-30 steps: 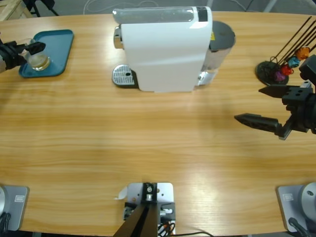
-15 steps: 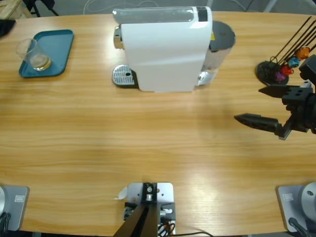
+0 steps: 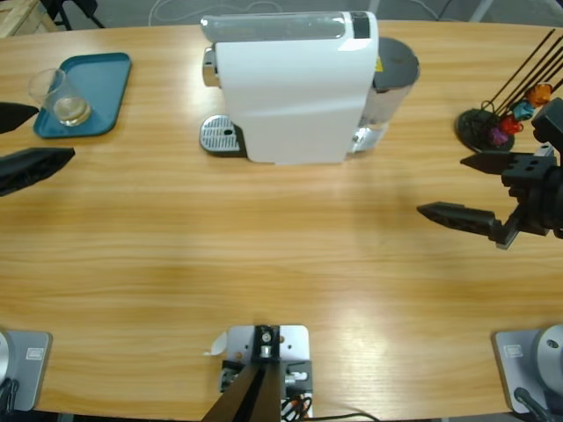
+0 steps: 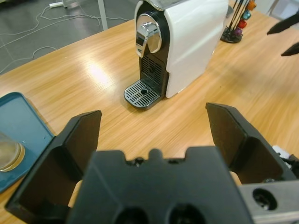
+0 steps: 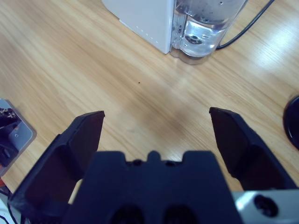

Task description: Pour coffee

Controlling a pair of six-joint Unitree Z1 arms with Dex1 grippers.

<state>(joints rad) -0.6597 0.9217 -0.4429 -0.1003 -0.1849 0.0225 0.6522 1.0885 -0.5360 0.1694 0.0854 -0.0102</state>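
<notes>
The left end effector [image 4: 152,135] has its two black jaws spread wide with nothing between them; in the high view it [image 3: 22,141] enters at the left edge, high over the bare bench [image 3: 264,255] and just in front of the teal tray [image 3: 106,75]. The right end effector [image 5: 156,133] is likewise spread wide and empty; in the high view it [image 3: 471,189] reaches in from the right edge, its jaw tips pointing toward the bench middle. Beyond the left end effector, the tray lies at the far-left part of the bench and carries a small clear glass [image 3: 54,92] near its left rim. The coffee [image 3: 70,110] — a shallow pale yellowish-brown pool — sits in the bottom of that glass, which stands upright and apart from both end effectors. Further along, a white coffee machine [image 3: 295,88] stands at the far middle of the bench, its round metal drip grille [image 3: 220,134] and chrome spout [image 4: 148,37] facing the tray side, its clear water tank [image 5: 205,23] at the opposite end. At the far right, a black capsule stand [image 3: 493,123] holds coloured capsules [image 3: 519,112] — near the right end effector, not touching it.
</notes>
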